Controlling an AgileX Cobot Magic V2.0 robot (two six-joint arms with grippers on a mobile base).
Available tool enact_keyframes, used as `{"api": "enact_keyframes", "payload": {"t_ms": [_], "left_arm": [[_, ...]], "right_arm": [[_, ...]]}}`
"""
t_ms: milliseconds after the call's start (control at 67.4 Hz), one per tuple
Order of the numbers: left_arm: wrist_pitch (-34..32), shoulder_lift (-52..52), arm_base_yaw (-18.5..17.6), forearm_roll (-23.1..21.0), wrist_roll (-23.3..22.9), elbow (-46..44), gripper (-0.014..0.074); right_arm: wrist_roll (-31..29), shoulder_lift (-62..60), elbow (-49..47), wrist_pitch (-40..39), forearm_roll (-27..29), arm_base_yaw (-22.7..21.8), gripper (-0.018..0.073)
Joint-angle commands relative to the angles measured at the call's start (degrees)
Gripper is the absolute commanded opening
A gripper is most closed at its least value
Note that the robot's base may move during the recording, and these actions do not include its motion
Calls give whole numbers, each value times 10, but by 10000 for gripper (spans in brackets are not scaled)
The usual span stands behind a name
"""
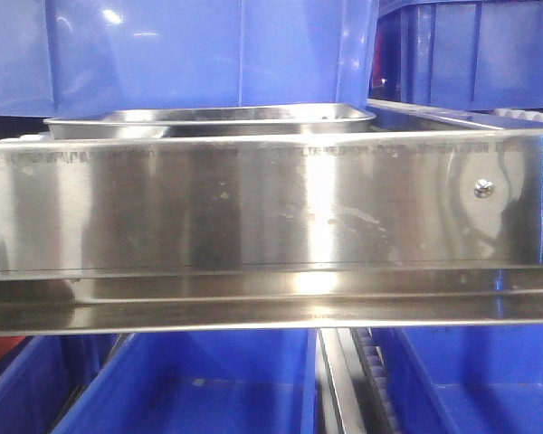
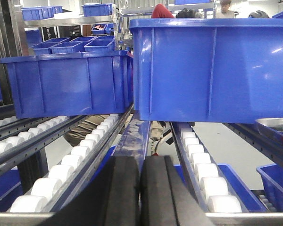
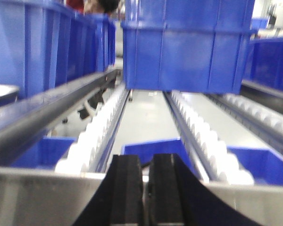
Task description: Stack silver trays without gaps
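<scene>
- Front view: we had one silver tray (image 1: 208, 120) lying level on the shelf, just behind the polished shelf rail (image 1: 253, 208) with its screw (image 1: 482, 188). A blue bin (image 1: 208, 50) stood right behind it. Only the tray's rim showed over the rail, so we could not tell what lay under it.
- Left wrist view: the left gripper (image 2: 140, 162) was clenched, its black pads (image 2: 125, 193) pressed together on nothing. It sat low between two tracks of white rollers (image 2: 75, 160). Ahead stood a large blue bin (image 2: 212, 70). The silver tray's corner (image 2: 276, 125) peeked in at the right edge, well apart from the claw.
- Right wrist view: the right gripper (image 3: 145, 161) was clenched too, with nothing between its pads. A far blue bin (image 3: 186, 56) sat ahead. A grey edge (image 3: 2, 92) at far left was too blurred for us to name.
</scene>
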Motion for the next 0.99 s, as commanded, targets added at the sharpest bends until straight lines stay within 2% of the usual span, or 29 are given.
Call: {"api": "enact_keyframes", "payload": {"t_ms": [0, 119, 222, 356, 489, 652, 830, 979], "left_arm": [[-17, -3, 1, 0, -2, -1, 4], [-46, -3, 1, 0, -2, -1, 4], [-77, -3, 1, 0, -2, -7, 4], [-58, -3, 1, 0, -2, -64, 4], [30, -3, 1, -2, -2, -147, 4], [144, 35, 1, -3, -2, -248, 4], [258, 128, 1, -19, -2, -343, 4], [366, 231, 1, -19, -1, -414, 4]], "right_arm": [[-1, -2, 0, -29, 2, 0, 3], [-1, -2, 0, -35, 2, 0, 3], [1, -2, 0, -76, 2, 2, 3], [1, -2, -44, -49, 2, 3, 3], [1, -2, -140, 78, 2, 3, 3], [1, -1, -236, 160, 2, 3, 3], [1, 88, -315, 214, 2, 3, 3], [1, 206, -401, 309, 2, 3, 3]]}}
